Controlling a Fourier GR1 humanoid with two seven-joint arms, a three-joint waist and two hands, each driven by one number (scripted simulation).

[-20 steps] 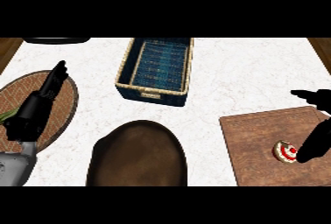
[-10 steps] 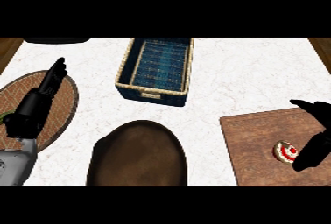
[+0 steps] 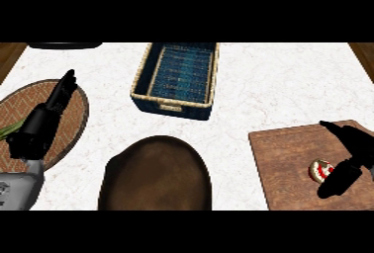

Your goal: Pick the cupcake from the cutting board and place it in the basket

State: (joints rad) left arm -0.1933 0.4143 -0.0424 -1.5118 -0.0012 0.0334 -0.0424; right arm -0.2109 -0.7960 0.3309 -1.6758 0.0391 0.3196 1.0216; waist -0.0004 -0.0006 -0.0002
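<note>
The cupcake (image 3: 319,169), pale with red markings, sits on the brown cutting board (image 3: 288,163) at the lower right. My right hand (image 3: 349,158) hangs over the board just right of the cupcake, open, thumb stretched up-left and fingers pointing down, partly covering the cupcake's right side. A woven basket (image 3: 177,79) with a blue lining stands at the top centre, nothing inside it. My left hand (image 3: 44,121) rests open at the left, fingers up, over a round woven mat.
A dark brown oval bowl (image 3: 157,173) lies at the lower centre between the hands. The round brick-patterned mat (image 3: 73,118) lies at the left with something green at its edge. A dark object (image 3: 66,45) shows at the top left.
My right hand has moved down and slightly left over the board, closing in on the cupcake's right side. The left hand and the other things have stayed put.
</note>
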